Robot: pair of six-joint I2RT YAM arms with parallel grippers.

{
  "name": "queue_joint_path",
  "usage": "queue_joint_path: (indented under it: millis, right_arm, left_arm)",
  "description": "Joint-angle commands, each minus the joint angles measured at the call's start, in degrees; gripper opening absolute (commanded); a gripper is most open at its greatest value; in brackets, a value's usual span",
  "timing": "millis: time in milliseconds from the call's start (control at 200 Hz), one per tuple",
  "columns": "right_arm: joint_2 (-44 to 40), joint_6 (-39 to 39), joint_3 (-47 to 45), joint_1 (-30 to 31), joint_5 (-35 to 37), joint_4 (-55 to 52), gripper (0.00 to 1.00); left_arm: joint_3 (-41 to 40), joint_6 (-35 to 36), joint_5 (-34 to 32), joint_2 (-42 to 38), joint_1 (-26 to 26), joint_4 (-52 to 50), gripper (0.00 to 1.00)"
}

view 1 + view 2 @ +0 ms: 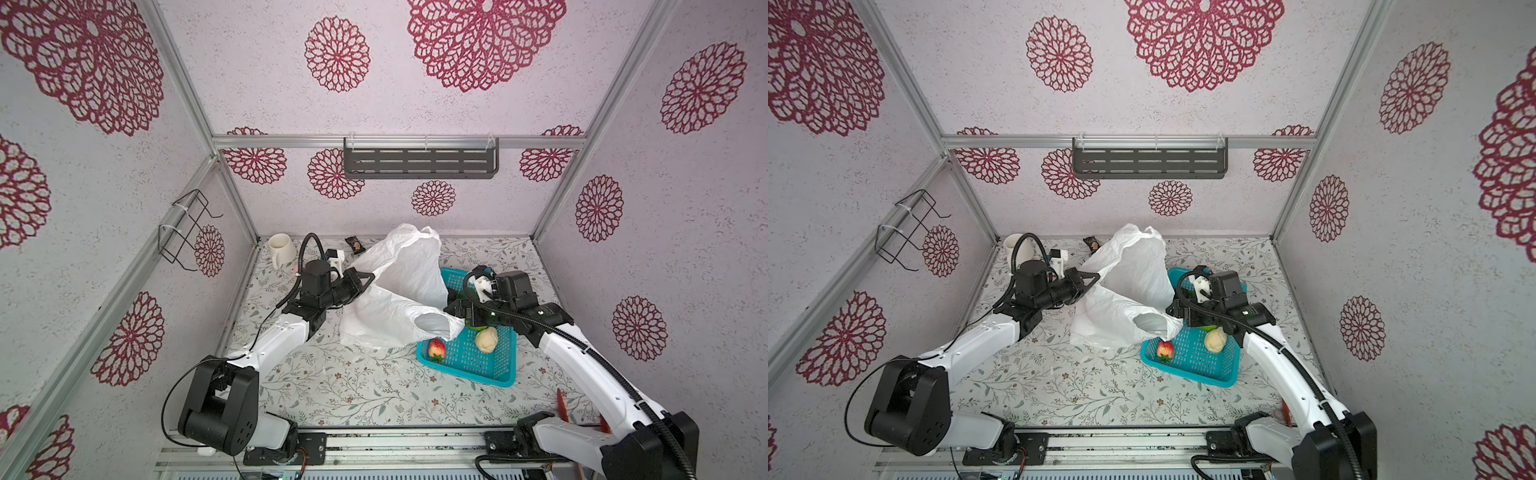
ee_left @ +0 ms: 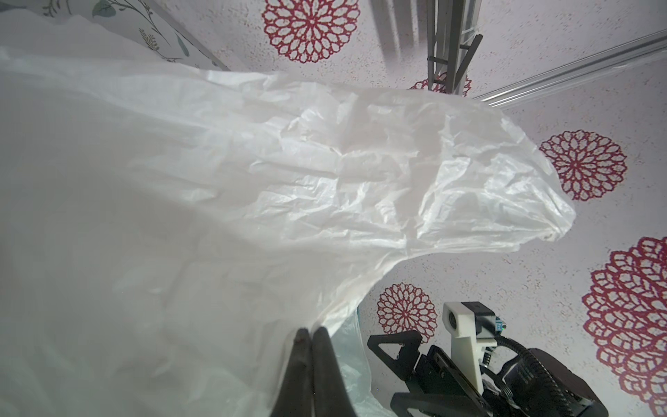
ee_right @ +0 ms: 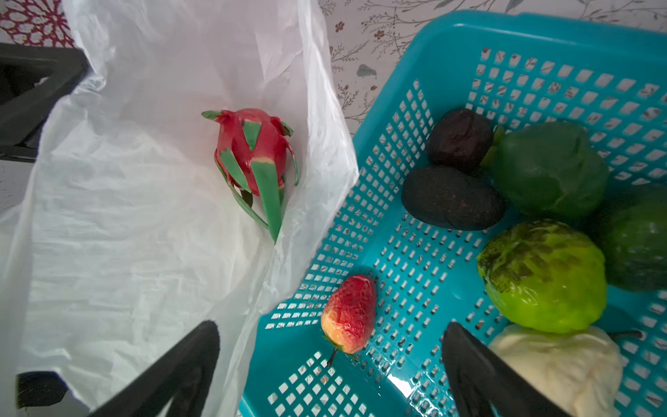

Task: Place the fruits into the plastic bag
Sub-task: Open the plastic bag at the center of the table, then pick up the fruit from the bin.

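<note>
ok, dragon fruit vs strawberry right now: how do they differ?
Place: the dragon fruit lies inside the plastic bag; the strawberry lies in the teal basket, near the bag's edge.
Look: the dragon fruit carries long green scales over smooth red skin; the strawberry is pitted, red fading to yellow at one end.
Shared: both are mainly red toy fruit, and neither is gripped.

Teal basket point(image 1: 465, 353) on the floral table point(image 1: 353, 390); cream mug point(image 1: 280, 248) and small dark packet point(image 1: 354, 245) near the back wall point(image 1: 374, 208)
</note>
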Motion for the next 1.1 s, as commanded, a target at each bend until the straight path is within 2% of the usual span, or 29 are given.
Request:
queue_joint_path:
  millis: [0, 65, 110, 180, 335, 505, 685, 766, 931, 1096]
  right_arm:
    - [-0.46, 4.26, 1.53, -0.45, 8.77, 2.11, 0.99]
    - [1.05, 7.48, 2.60, -0.49, 16.90, 1.24, 0.99]
    - [2.17, 8.36, 3.12, -0.50, 18.75, 1.42, 0.99]
    - [3.37, 10.15, 3.14, -0.50, 18.38, 3.73, 0.99]
    - [5.21, 13.40, 3.31, -0.43, 11.75, 11.64, 0.99]
    - [6.84, 15.31, 5.92, -0.50, 12.46, 15.85, 0.99]
    - [6.98, 16.91, 10.34, -1.56, 28.54, 5.97, 0.99]
    - [5.30, 18.88, 8.55, -2.87, 31.58, 2.06, 0.99]
    - [3.94, 17.48, 0.68, -6.82, 25.16, -2.33, 0.97]
    - [6.46, 14.57, -5.30, -7.09, 18.86, -3.79, 0.94]
  left_arm:
    - [0.56, 1.07, -1.70, -0.28, 0.56, -1.05, 0.00]
    - [1.04, 2.28, -1.43, -0.35, 0.14, -2.30, 0.00]
    - [1.51, 3.11, -0.72, -0.12, -0.31, -3.20, 0.00]
    - [2.03, 3.76, 0.73, 0.34, -0.92, -3.55, 0.00]
    - [2.75, 4.00, 2.15, 1.15, -2.30, -3.58, 0.00]
    - [3.18, 3.89, 1.84, 1.82, -3.24, -3.60, 0.00]
    - [3.04, 3.47, 1.99, 1.28, -3.17, -2.59, 0.00]
    - [3.04, 3.00, 1.34, 0.83, -3.05, -2.18, 0.00]
    - [3.21, 3.04, 0.34, 0.23, -2.95, -1.53, 0.00]
    - [4.52, 6.29, -0.80, 0.11, -3.09, -6.25, 0.00]
